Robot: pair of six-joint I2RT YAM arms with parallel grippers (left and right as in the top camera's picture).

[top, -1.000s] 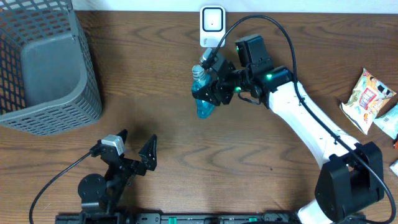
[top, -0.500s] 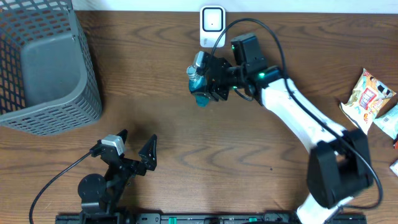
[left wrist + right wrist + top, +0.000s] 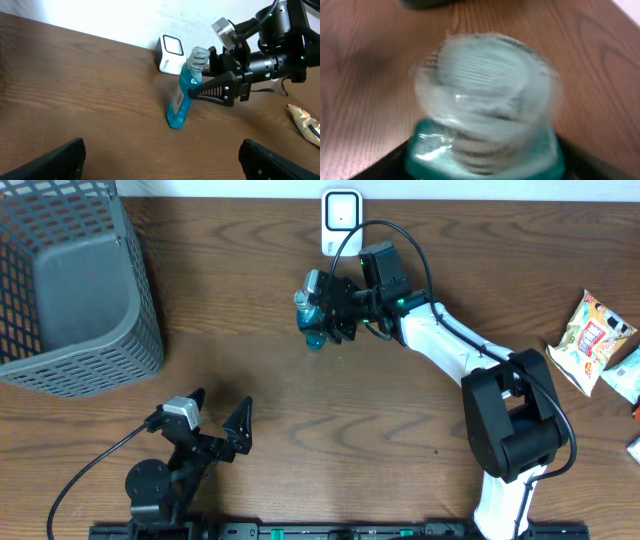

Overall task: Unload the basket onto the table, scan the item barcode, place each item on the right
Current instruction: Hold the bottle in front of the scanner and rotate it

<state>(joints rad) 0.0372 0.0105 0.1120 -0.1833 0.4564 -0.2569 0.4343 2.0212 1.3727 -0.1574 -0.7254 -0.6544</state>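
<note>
Compared with one second ago, the right gripper (image 3: pixel 322 313) has swung left and the bottle (image 3: pixel 315 338) now stands near-upright between its fingers (clamped or freed: cannot tell), scanner (image 3: pixel 341 220) just beyond, your spread left gripper (image 3: pixel 222 397) well apart.

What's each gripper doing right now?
Left gripper: open, holding nothing.
Right gripper: jaws around the blue bottle; whether it grips cannot be told.

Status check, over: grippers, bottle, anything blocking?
Left gripper open, clear of it. Right gripper around blue bottle, grip unclear. Bottle base on table, tilted, short of scanner. Nothing between.
</note>
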